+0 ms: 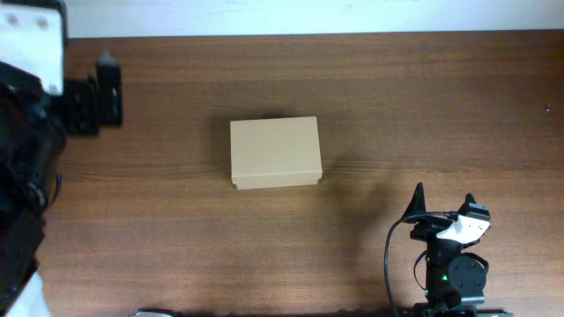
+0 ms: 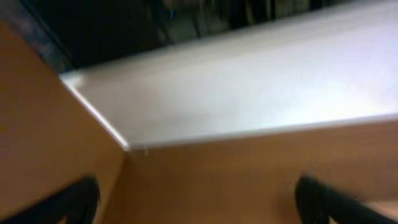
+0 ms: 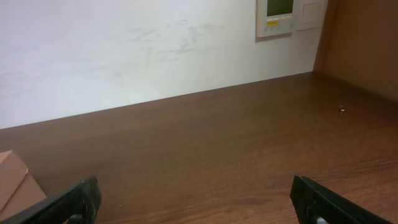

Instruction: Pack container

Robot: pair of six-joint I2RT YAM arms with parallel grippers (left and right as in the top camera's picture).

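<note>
One container (image 1: 274, 151) amid open table (image 1: 414, 106)

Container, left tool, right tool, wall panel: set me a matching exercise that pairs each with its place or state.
Things
1. container
2. left tool
3. right tool
4. wall panel

Places or states
A. open and empty, near right part of the table
B. lid shut, lying mid-table, nothing touching it
C. open and empty, far left part of the table
D. mounted high, upper right of the right wrist view

Pairs: 1-B, 2-C, 3-A, 4-D
</note>
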